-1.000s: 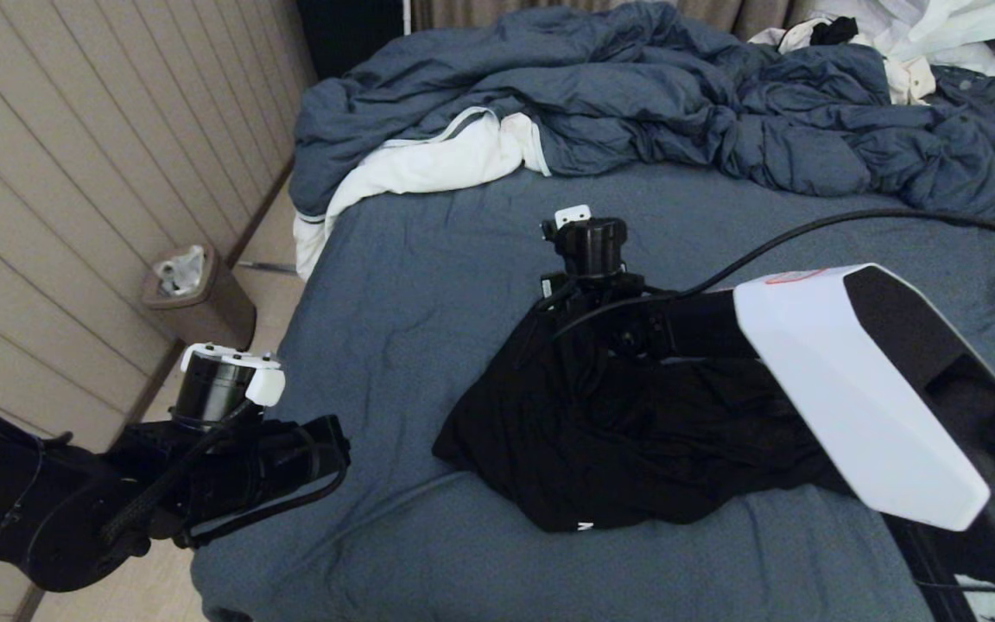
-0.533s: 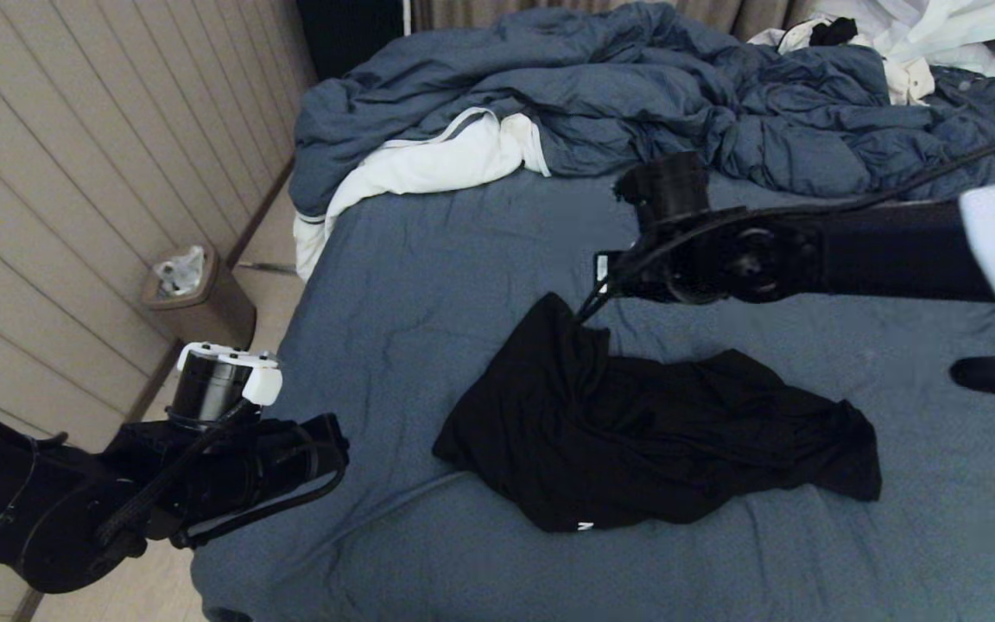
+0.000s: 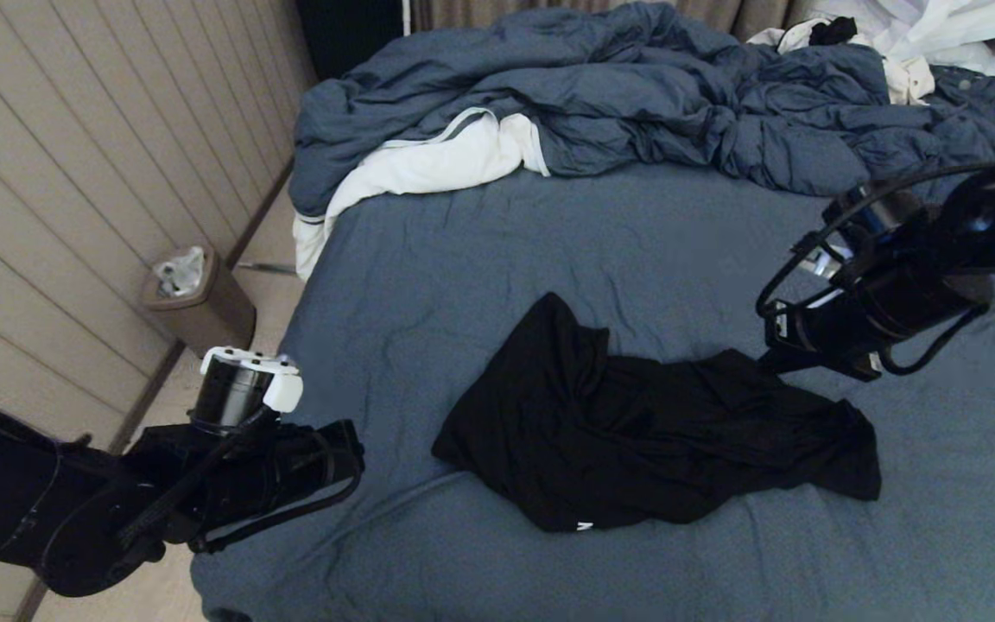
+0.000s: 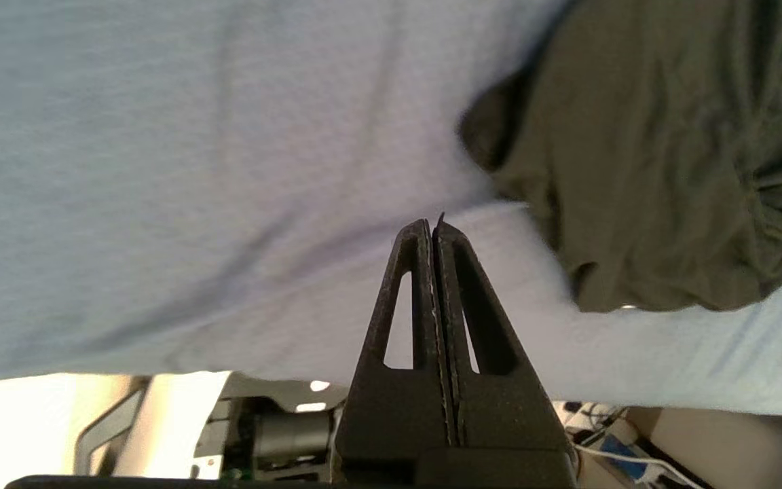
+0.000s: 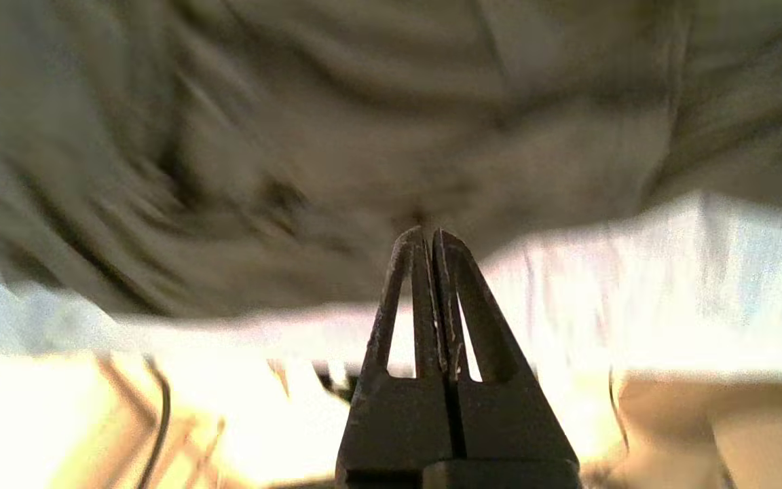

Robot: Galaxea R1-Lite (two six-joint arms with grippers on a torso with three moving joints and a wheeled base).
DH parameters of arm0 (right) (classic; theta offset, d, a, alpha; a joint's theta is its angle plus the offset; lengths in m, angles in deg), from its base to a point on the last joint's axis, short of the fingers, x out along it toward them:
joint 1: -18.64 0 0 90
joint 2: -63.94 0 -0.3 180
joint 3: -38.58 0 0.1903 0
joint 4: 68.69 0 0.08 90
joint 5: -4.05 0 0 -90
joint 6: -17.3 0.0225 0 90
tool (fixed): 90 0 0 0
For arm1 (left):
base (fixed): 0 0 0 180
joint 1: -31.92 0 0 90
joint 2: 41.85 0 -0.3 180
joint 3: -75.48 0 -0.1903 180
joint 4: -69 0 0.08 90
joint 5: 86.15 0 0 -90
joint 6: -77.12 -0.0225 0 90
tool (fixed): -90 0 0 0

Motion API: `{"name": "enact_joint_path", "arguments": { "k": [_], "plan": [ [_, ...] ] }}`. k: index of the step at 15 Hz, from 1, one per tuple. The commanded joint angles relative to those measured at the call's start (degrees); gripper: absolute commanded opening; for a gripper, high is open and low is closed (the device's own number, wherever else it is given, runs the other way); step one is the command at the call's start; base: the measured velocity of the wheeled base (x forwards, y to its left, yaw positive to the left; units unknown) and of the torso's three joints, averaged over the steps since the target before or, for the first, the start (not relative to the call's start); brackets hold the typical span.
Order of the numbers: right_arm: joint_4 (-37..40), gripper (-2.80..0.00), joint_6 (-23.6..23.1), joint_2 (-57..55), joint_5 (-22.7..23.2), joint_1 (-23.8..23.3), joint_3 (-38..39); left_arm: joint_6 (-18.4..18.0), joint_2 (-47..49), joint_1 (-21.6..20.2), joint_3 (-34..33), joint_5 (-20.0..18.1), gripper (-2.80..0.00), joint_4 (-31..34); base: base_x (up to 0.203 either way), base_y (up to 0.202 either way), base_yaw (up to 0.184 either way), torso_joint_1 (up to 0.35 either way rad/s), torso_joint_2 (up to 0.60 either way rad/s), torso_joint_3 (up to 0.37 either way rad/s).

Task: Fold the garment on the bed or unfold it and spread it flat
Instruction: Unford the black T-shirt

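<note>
The garment, a black T-shirt, lies crumpled in the middle of the bed, with one corner peaking towards the far side. Only a tiny white mark shows at its near edge; the print is hidden. My right gripper is shut and hovers at the shirt's far right edge. In the right wrist view its tips sit just in front of the dark cloth with nothing seen between them. My left gripper is shut and empty at the bed's near left corner, apart from the shirt.
A puffy blue-grey duvet is heaped across the far end of the bed, with a white grey-striped cloth under its left side. White clothes lie at the far right. A brown bin stands on the floor to the left.
My right arm swung from the shirt's far left peak over to its right side and rose a little. The shirt stayed where it lay. The left arm shifted slightly.
</note>
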Motion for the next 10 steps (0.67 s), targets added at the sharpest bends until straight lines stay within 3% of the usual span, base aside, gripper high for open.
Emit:
{"name": "enact_joint_path", "arguments": {
  "k": [1,3,6,10],
  "plan": [
    [0.11,-2.80,-1.07,-0.28,1.14,-0.43,6.66,0.71,0.77,2.39,0.97,1.61,-2.80,-0.16,0.000,0.000,0.000,0.000,0.00,0.000],
    [-0.08,-2.80,-2.49,-0.96,2.92,4.29,9.69,0.81,-0.21,3.66,0.00,3.67,-2.80,-0.22,0.000,0.000,0.000,0.000,0.00,0.000],
    [-0.12,-2.80,-3.43,-3.63,3.67,12.92,9.64,1.69,-0.54,4.89,-1.74,3.86,-2.80,-0.24,0.000,0.000,0.000,0.000,0.00,0.000],
    [-0.12,-2.80,-3.27,-9.31,3.40,20.78,3.18,1.96,-0.81,5.41,-2.18,3.96,-2.80,-0.31,0.000,0.000,0.000,0.000,0.00,0.000]
  ]
}}
